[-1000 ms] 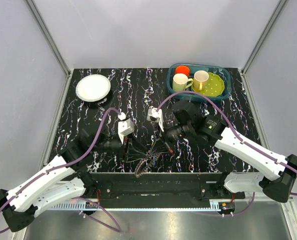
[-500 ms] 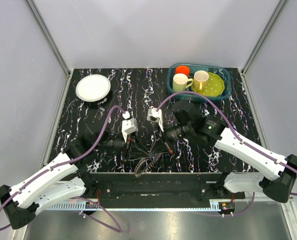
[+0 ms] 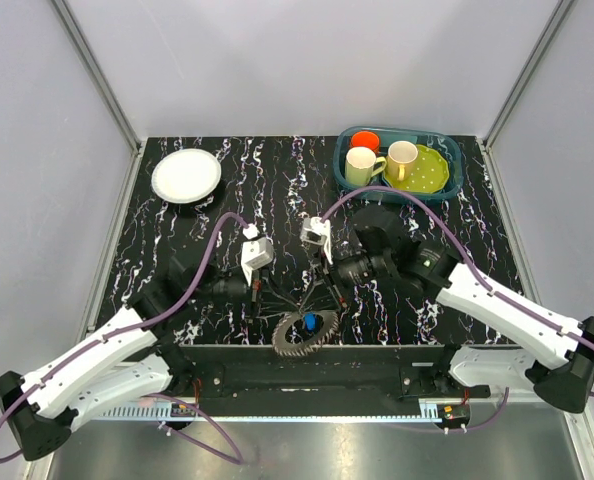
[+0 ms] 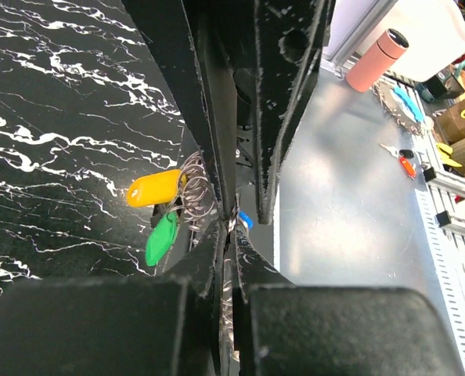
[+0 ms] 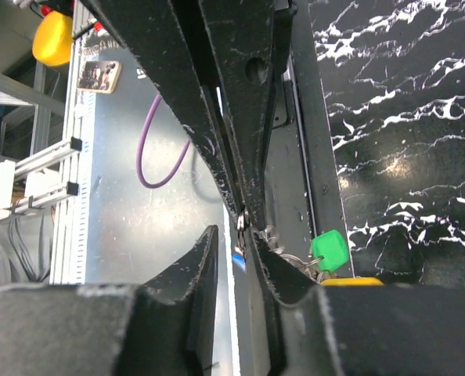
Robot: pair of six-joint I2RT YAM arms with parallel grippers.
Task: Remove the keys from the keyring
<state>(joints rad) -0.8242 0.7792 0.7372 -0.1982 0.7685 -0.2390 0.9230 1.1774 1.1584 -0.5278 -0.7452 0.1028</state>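
Low centre overhead, left gripper clamps the keyring, bracing it; right gripper is closed on it too. Next, it likely must pinch one of the keys off.

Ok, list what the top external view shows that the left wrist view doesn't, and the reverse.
Only the top external view: the white plate, the teal basin holding mugs, and the whole keyring with its loop of small metal rings at the table's near edge.
Only the left wrist view: a yellow-orange tag, a green tag, and a pink bottle off the table.
Both: the black marbled table and a blue tag.
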